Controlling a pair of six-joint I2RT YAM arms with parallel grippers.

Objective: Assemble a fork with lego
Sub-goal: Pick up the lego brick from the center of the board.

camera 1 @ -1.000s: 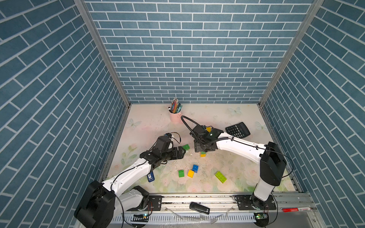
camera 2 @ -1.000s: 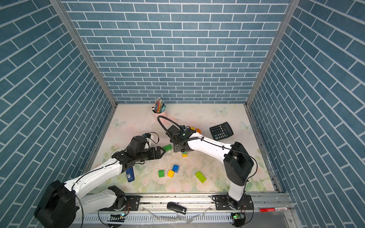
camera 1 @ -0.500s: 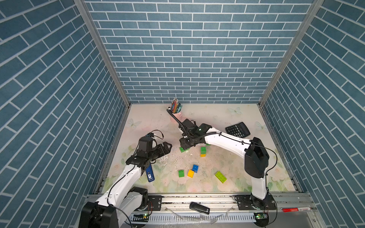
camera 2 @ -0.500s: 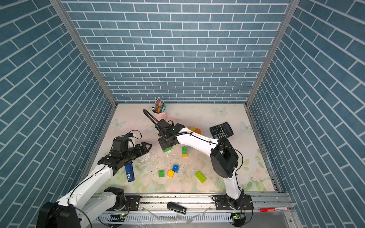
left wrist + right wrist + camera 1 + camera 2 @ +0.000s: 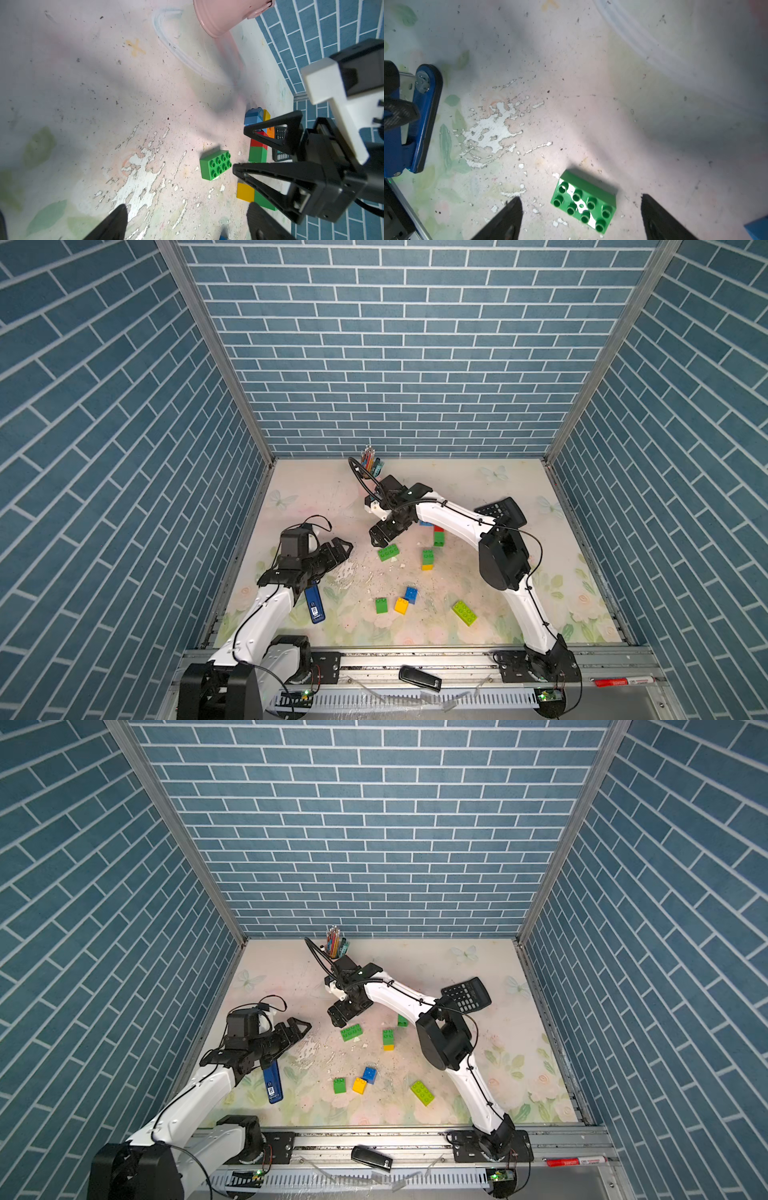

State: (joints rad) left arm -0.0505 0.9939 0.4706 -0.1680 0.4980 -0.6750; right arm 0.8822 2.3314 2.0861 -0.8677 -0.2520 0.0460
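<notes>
While the fork is barely begun, the right gripper [image 5: 379, 537] hovers just above a green oblong brick [image 5: 388, 552], its jaws spread wide and holding nothing. That brick lies flat on the flowered table [image 5: 316, 489], studs up, touching no other piece. The left gripper [image 5: 343, 546] waits near the brick, also spread and empty.

I judge the step in hand to be picking up this brick. The next move calls for turning the wrist to square the jaws with it, lowering around it, then closing.

Near the brick, on the side away from the left gripper, sit a green-and-yellow pair [image 5: 427, 559] and a longer joined run [image 5: 439, 536]. Well apart from the brick, on the side away from the right gripper, lie four loose bricks [image 5: 401, 605]: green, yellow, blue, lime.

Both top views give this whole layout, though the right arm covers part of the joined run. The left wrist view shows its colours: green, red, orange, then blue and yellow. I cannot tell whether it stands or lies. The right wrist view shows the brick's eight studs, and that it sits askew between the fingertips.
</notes>
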